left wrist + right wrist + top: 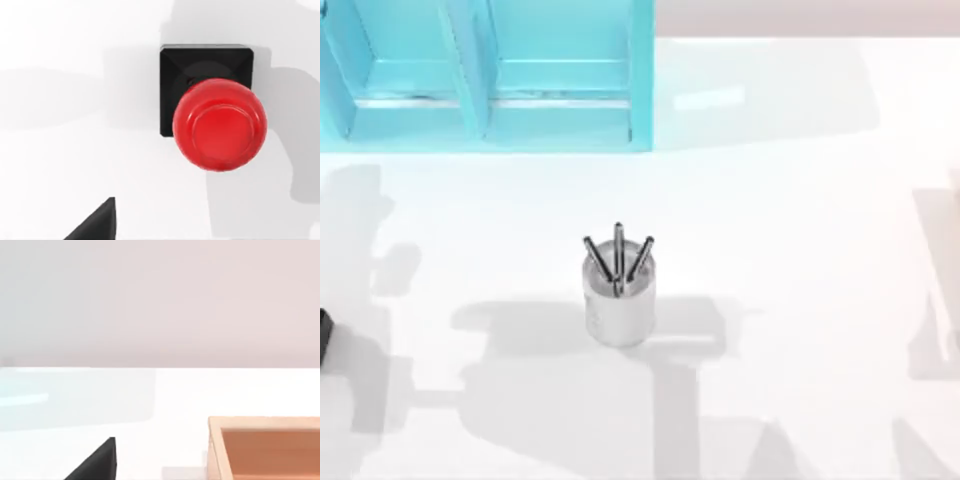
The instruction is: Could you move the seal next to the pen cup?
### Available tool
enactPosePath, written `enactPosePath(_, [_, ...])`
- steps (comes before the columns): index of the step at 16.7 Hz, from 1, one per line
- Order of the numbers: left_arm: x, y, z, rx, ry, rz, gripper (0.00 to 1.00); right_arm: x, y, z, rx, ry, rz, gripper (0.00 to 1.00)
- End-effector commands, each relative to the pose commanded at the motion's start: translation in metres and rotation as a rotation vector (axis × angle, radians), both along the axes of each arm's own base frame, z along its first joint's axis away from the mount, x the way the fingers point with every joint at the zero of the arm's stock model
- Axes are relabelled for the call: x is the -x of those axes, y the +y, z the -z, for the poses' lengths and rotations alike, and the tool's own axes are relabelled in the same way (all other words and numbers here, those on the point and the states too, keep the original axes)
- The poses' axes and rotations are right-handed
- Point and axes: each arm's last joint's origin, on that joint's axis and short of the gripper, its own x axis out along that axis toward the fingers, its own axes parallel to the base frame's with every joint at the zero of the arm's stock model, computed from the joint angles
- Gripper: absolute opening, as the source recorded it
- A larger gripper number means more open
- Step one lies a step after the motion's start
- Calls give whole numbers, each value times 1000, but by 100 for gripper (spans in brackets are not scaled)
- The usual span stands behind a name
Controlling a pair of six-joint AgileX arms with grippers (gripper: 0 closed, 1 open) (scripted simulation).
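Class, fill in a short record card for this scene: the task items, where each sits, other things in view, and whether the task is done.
seal: red knob on black square base, upright on the white table, seen in the left wrist view
pen cup: silver cylinder with three dark pens, mid-table
shelf: turquoise, at the table's far left
wooden box: tan, in the right wrist view
task status: seal not yet beside the pen cup

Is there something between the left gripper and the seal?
Nothing visible. In the left wrist view the seal stands upright on bare white table with only open surface around it. The pen cup stands alone at mid-table.
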Motion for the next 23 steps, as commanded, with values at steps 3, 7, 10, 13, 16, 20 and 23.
enactPosePath(3, [-19,7,1,12,78,1,100,0,0,0,0,0,0,100])
enactPosePath(7, [-23,8,2,15,92,1,100,0,0,0,0,0,0,100])
enactPosePath(10, [-22,7,3,14,90,4,100,0,0,0,0,0,0,100])
enactPosePath(13, [-24,8,23,16,97,1,100,0,0,0,0,0,0,100])
enactPosePath(16, [-27,8,58,14,86,1,100,0,0,0,0,0,0,100])
enactPosePath(20, [-24,8,97,14,89,1,100,0,0,0,0,0,0,100])
enactPosePath(23, [-23,8,102,15,92,1,100,0,0,0,0,0,0,100])
